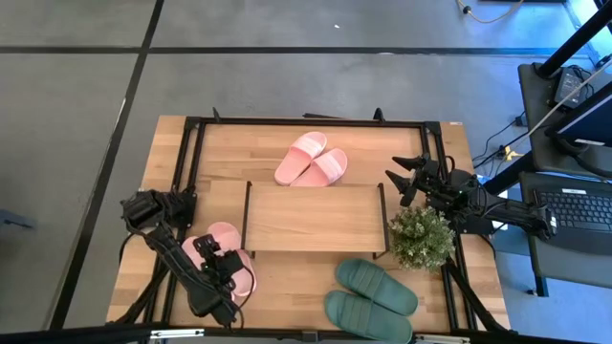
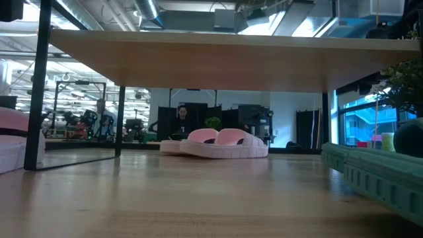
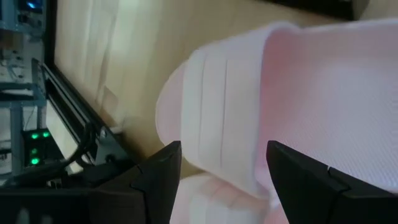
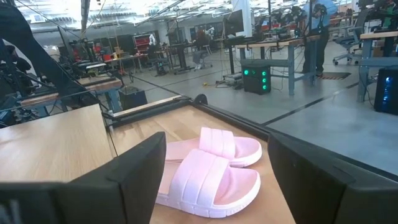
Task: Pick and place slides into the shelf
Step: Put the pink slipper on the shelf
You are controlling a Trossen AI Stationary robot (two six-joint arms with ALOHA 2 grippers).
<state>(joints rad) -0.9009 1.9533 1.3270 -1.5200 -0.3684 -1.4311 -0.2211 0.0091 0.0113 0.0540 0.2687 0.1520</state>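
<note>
One pink pair of slides [image 1: 228, 258] lies at the table's near left. My left gripper [image 1: 222, 266] slants down over it, open. In the left wrist view its two fingers [image 3: 158, 180] stand on either side of the upper slide's wide strap [image 3: 217, 124]. A second pink pair [image 1: 312, 160] lies behind the shelf [image 1: 316, 218], and a dark green pair [image 1: 368, 298] lies at the near right. My right gripper [image 1: 406, 182] waits open at the far right, level and facing the far pink pair [image 4: 211, 168].
A small potted plant [image 1: 421, 237] stands at the shelf's right end, next to the green slides. A black metal frame [image 1: 191, 124] runs around the table top. In the low view the shelf's board [image 2: 225, 59] spans overhead on thin black legs [image 2: 36, 86].
</note>
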